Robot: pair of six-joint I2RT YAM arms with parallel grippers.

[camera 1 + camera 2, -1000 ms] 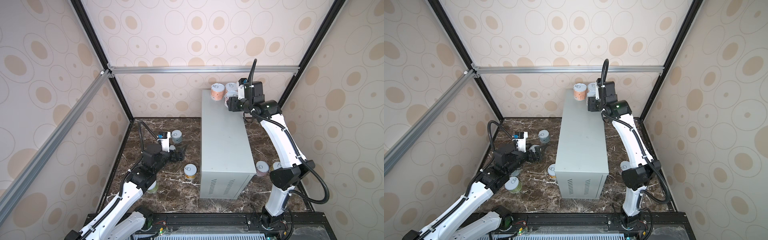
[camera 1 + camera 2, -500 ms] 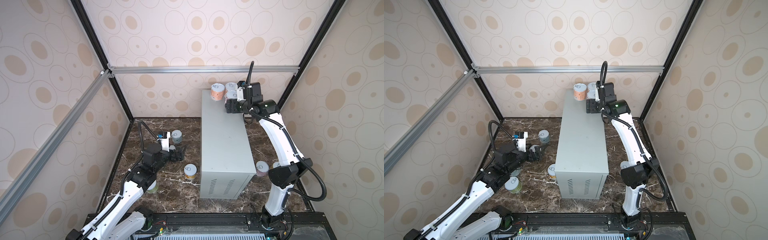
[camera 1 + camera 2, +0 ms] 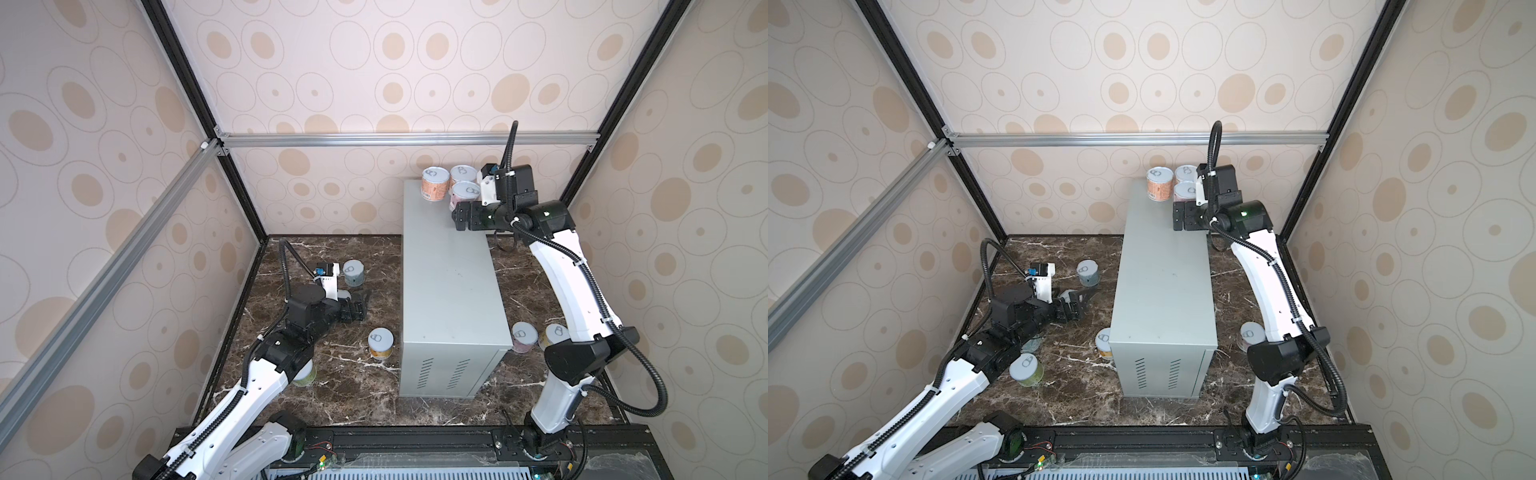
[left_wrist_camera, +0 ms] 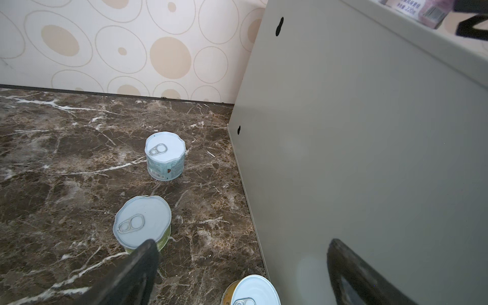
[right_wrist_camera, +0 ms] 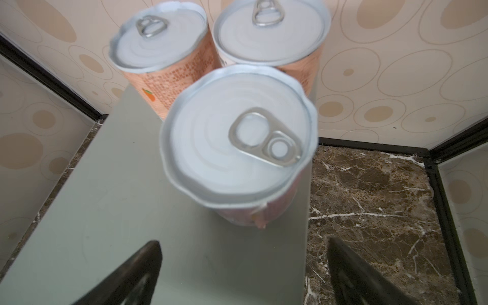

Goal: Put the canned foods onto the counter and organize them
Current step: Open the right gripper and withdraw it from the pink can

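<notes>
The counter is a tall grey box on the marble floor. At its far end stand two orange cans and a pink can. My right gripper is open just in front of the pink can, not touching it. My left gripper hangs open and empty well above the floor. Ahead of it are a green can and a pale blue can. A yellow can stands below it by the counter's side.
Another green can sits by the left arm's elbow. A pink can and one more can stand on the floor right of the counter, beside the right arm's base link. Patterned walls enclose the floor on three sides.
My right gripper has opened, let go of the pink can on the counter's far end, and drawn back a little. The left arm has barely moved.
</notes>
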